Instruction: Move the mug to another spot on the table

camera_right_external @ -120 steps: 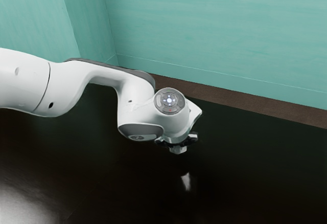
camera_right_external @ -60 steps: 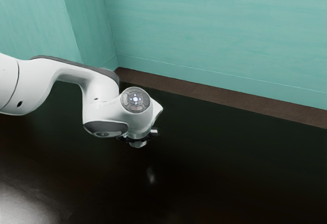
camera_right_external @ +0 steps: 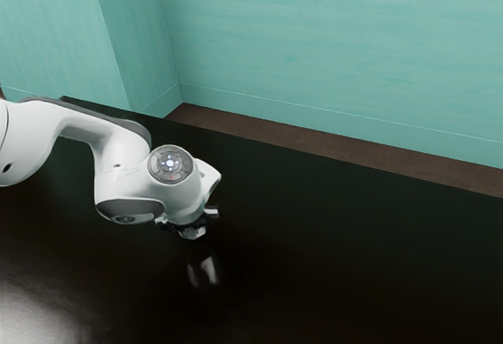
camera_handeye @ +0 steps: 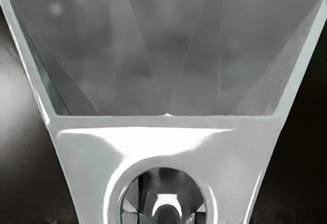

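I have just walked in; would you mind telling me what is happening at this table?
The Franka arm is working on shifting a mug across the dark table. In the wrist view the arm's own grey bracket fills most of the picture, and no mug can be made out. The gripper hangs low over the table, and over the last second it has travelled toward the exterior view's left.
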